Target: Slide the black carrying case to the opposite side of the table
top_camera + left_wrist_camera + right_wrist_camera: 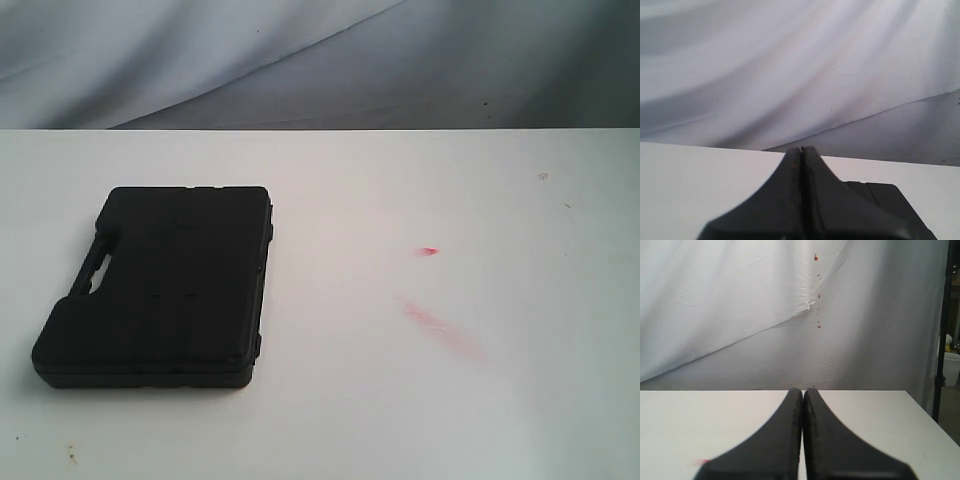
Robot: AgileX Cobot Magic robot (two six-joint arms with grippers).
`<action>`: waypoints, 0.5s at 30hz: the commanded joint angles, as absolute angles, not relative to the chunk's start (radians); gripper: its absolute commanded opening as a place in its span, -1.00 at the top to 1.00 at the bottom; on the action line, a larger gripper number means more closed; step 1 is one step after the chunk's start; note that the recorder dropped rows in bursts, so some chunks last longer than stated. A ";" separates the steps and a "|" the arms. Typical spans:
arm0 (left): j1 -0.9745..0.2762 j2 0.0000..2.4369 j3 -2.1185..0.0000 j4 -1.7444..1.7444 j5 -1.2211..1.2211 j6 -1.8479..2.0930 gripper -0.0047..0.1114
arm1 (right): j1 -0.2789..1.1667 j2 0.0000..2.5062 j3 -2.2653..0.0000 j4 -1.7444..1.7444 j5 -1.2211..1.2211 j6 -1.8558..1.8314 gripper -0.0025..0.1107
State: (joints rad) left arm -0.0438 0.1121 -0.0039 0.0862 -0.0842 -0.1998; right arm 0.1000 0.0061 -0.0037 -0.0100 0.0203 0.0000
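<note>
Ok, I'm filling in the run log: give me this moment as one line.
case: flat on table, left in exterior view, untouched | left fingers: shut, empty | right fingers: shut, empty

I saw the case (pixel 160 285) flat on the table (pixel 400 420), left half — handle slot (pixel 100 268) facing left | smears (pixel 435 325) right of centre, well apart from it | cloth (pixel 300 60) hung behind the far edge.
</note>
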 commanded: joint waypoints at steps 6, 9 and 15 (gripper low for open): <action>-0.050 0.000 0.000 0.093 -0.053 -0.208 0.92 | 0.091 0.000 0.000 -0.005 0.020 -0.006 0.96; -0.057 0.000 0.000 0.091 -0.039 -0.217 0.92 | 0.091 0.000 0.000 -0.005 0.020 -0.006 0.96; -0.140 0.000 0.000 0.094 -0.029 -0.205 0.92 | 0.091 0.000 0.000 -0.005 0.020 -0.006 0.96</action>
